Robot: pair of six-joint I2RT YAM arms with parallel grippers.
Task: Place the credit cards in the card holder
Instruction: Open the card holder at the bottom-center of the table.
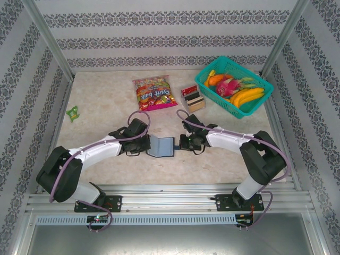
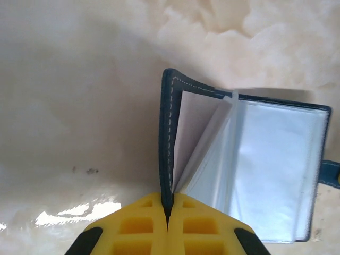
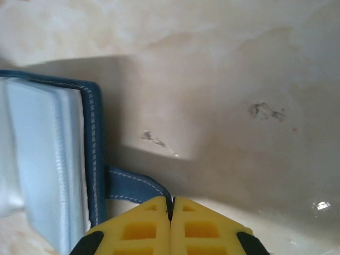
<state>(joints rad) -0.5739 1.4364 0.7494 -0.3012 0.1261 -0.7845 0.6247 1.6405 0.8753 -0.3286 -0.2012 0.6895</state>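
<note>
The card holder (image 1: 161, 146), a dark navy wallet, lies open on the table between my two grippers. Its clear inner sleeves (image 2: 265, 159) face up. My left gripper (image 2: 168, 206) is shut on the edge of the holder's left cover (image 2: 168, 133), which stands lifted off the sleeves. My right gripper (image 3: 171, 206) is shut on the small navy clasp tab (image 3: 133, 183) at the card holder's (image 3: 48, 159) right side. The credit cards (image 1: 192, 97), a small red, black and tan stack, lie far back on the table beside the basket, well away from both grippers (image 1: 144, 146) (image 1: 180, 143).
A colourful snack bag (image 1: 154, 92) lies at the back centre. A teal basket (image 1: 258, 103) of toy fruit stands at the back right. A small green object (image 1: 73, 112) rests near the left wall. Patterned walls enclose the table on three sides.
</note>
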